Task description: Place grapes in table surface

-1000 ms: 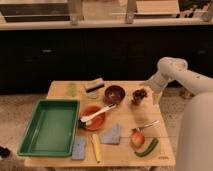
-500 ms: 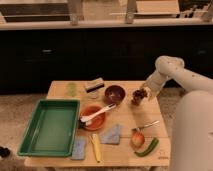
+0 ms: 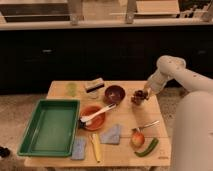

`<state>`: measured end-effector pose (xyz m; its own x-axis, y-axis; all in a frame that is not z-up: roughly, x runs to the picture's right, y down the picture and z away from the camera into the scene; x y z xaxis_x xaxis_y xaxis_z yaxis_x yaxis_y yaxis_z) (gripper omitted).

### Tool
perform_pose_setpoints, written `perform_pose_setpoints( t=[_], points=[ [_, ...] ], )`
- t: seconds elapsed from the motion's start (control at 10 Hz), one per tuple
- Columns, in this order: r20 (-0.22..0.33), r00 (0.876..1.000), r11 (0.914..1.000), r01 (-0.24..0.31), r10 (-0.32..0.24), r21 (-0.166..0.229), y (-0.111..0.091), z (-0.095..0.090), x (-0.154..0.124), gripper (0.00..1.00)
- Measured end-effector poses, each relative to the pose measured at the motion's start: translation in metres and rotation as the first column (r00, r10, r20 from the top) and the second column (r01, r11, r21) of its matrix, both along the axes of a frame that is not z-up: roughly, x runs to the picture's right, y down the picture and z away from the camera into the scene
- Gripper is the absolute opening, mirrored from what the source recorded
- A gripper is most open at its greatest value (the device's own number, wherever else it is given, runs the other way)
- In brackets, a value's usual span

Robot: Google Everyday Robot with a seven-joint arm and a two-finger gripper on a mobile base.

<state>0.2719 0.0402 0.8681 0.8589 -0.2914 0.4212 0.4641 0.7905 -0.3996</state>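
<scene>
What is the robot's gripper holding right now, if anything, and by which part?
It cannot be told. The gripper is down at the top of the grapes, near the far right edge of the table surface, but no hold shows.

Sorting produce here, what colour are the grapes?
The grapes are dark purple-red, camera view; the gripper is at them, over the table surface.

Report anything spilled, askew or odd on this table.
Nothing looks spilled or damaged. The gripper is at the grapes by the far right of the table surface. One oddity: a white utensil lies tilted across the orange bowl.
</scene>
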Motion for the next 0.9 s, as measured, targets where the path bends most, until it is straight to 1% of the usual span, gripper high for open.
perform_pose_setpoints(
  t=[0.4, 0.9],
  points=[
    [0.001, 1.0, 1.0, 0.008, -0.008, 0.005, -0.003, -0.003, -0.002, 0.0],
    [0.013, 1.0, 0.9989, 0.026, -0.027, 0.04, -0.023, -0.012, -0.013, 0.0]
  ],
)
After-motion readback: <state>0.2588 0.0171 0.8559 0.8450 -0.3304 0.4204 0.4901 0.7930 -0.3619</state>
